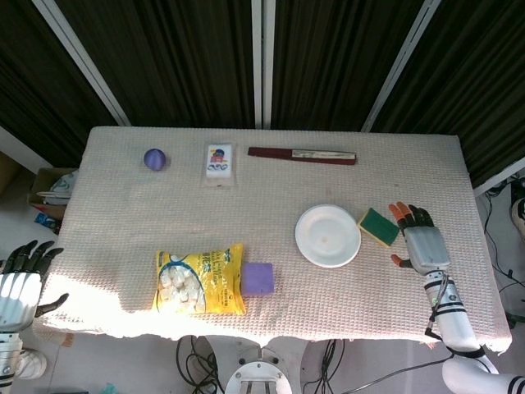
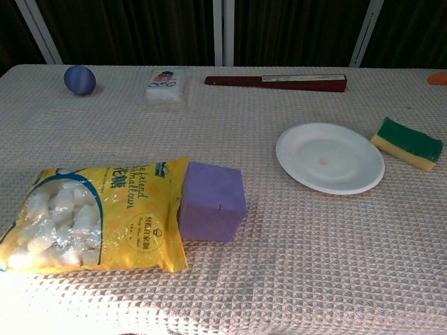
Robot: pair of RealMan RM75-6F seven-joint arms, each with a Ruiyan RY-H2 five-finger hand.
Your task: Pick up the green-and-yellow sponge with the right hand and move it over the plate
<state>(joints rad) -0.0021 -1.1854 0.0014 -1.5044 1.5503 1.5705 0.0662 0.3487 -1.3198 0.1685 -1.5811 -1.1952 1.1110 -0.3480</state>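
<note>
The green-and-yellow sponge (image 1: 378, 226) (image 2: 407, 143) lies flat on the cloth just right of the white plate (image 1: 328, 235) (image 2: 330, 158). My right hand (image 1: 420, 243) hovers open just right of the sponge, fingers spread and pointing away from me, its orange tips close to the sponge's right corner without holding it. In the chest view only an orange fingertip (image 2: 438, 77) shows at the right edge. My left hand (image 1: 22, 283) hangs open off the table's left front corner, holding nothing.
A yellow snack bag (image 1: 199, 280) and a purple block (image 1: 258, 278) lie at the front left. At the back are a blue ball (image 1: 155, 158), a small white box (image 1: 217, 163) and a dark red folded fan (image 1: 302, 155).
</note>
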